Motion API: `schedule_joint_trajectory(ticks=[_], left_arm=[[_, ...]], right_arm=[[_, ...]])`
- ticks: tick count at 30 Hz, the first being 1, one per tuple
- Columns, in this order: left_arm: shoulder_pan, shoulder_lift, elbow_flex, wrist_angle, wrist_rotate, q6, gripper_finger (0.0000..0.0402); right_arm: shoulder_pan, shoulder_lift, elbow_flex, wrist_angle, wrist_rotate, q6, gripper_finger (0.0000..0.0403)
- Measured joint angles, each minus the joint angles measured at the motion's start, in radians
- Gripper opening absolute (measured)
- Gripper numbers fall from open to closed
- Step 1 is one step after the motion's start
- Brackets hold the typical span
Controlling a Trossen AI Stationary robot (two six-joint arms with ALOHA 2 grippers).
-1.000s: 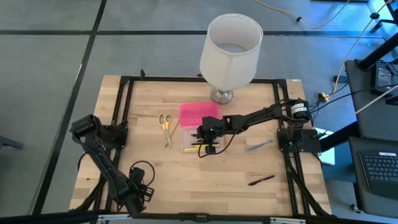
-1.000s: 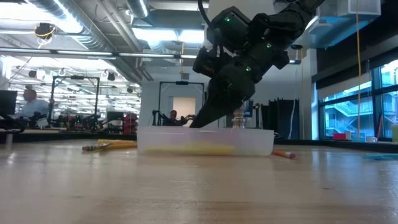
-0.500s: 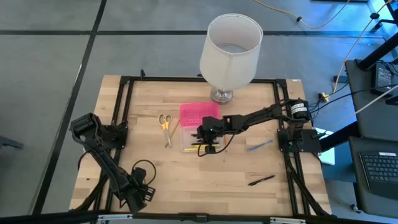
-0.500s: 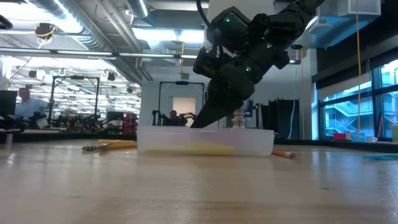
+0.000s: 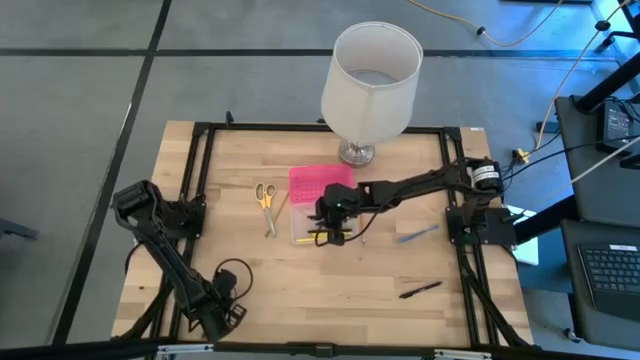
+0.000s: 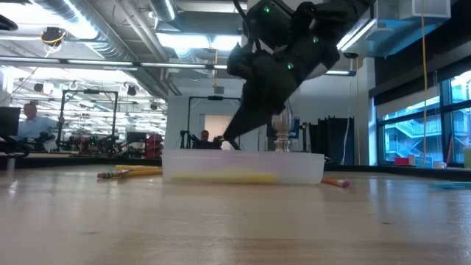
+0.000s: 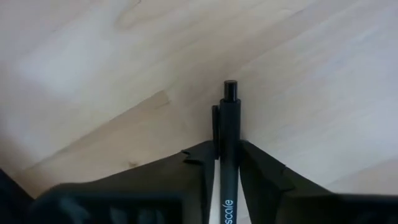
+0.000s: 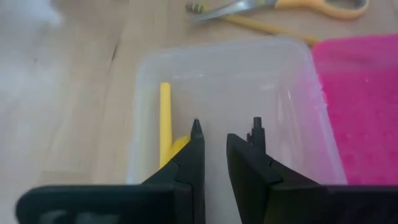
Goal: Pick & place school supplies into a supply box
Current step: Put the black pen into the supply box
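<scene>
Near the centre of the high view the right gripper (image 5: pixel 331 226) hangs over the clear tray of the supply box (image 5: pixel 305 232), its arm stretching in from the right edge of the table (image 5: pixel 400 320); in the right wrist view its two dark fingers (image 8: pixel 191 158) stand slightly apart with nothing between them, their tips poised above the tray's floor. A yellow pencil (image 8: pixel 165 123) lies lengthwise inside the tray, near its left wall in that picture, with a second yellow piece just beside it that is too hidden by the finger to name. The pink lid (image 5: pixel 320 182) lies open and flat, joined to the tray's upper side in the high view. Left of the box, the yellow-handled scissors (image 5: pixel 265 193) rest on the wood, and a loose pencil (image 5: pixel 276 214) lies slanted just beside them. To the right of the box is a pale blue pen (image 5: pixel 417 235), and lower right — well apart from the box — a black pen (image 5: pixel 420 290). The left gripper (image 5: pixel 222 318) sits at the lower left of the high view, near the table's front edge; the left wrist view shows it clamped on a dark pen (image 7: pixel 229 143), the clicker end sticking out past the fingertips over bare wood. A white lamp (image 5: pixel 371 75) stands at the table's upper edge
</scene>
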Motion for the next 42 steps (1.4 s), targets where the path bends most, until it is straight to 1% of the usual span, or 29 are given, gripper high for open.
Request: schedule_joint_trajectory(ticks=[6, 9, 13, 16, 20, 22, 23, 25, 27, 30, 32, 34, 36, 38, 42], left_arm=[[0.002, -0.007, 0.003, -0.005, -0.01, 0.06, 0.0038], [0.008, -0.035, -0.001, -0.015, -0.05, 0.062, 0.0035], [0.021, -0.087, -0.006, -0.041, -0.259, 0.062, 0.0036], [0.04, -0.141, -0.004, -0.045, -0.421, 0.112, 0.0036], [0.106, -0.238, -0.002, -0.041, -0.617, 0.282, 0.0035], [0.153, -0.283, -0.002, -0.043, -0.664, 0.417, 0.0037], [0.183, -0.307, -0.002, -0.043, -0.674, 0.487, 0.0038], [0.256, -0.355, -0.002, -0.04, -0.673, 0.625, 0.0038], [0.345, -0.395, -0.002, -0.033, -0.643, 0.759, 0.0037], [0.479, -0.44, -0.002, 0.002, -0.567, 0.956, 0.0036], [0.572, -0.458, -0.001, 0.063, -0.5, 1.105, 0.0037], [0.654, -0.463, -0.001, 0.151, -0.411, 1.27, 0.0038], [0.73, -0.462, -0.001, 0.257, -0.315, 1.419, 0.0038], [0.799, -0.452, 0.001, 0.358, -0.226, 1.532, 0.0035], [0.921, -0.435, 0.001, 0.476, -0.101, 1.668, 0.0034]], right_arm=[[0.001, -0.032, 0.098, -0.119, -0.014, 0.013, 0.0073], [0.001, -0.063, 0.137, -0.131, -0.071, 0.055, 0.0073], [0.001, -0.117, 0.175, -0.128, -0.165, 0.048, 0.0073], [0.002, -0.156, 0.195, -0.16, -0.19, 0.05, 0.0073], [0.001, -0.214, 0.204, -0.245, -0.192, 0.063, 0.0073], [0.005, -0.246, 0.2, -0.256, -0.199, 0.077, 0.0073], [0.008, -0.265, 0.192, -0.251, -0.22, 0.073, 0.0073], [0.023, -0.311, 0.159, -0.222, -0.246, 0.05, 0.0073], [0.036, -0.36, 0.099, -0.198, -0.253, 0.05, 0.0073], [0.047, -0.434, -0.043, -0.096, -0.255, 0.132, 0.0073], [0.051, -0.492, -0.143, 0.0, -0.25, 0.185, 0.0073], [0.067, -0.55, -0.231, 0.062, -0.249, 0.226, 0.0073], [0.088, -0.599, -0.299, 0.064, -0.241, 0.278, 0.0073], [0.112, -0.647, -0.347, 0.044, -0.208, 0.337, 0.0073], [0.158, -0.721, -0.4, -0.01, -0.145, 0.454, 0.0073]])
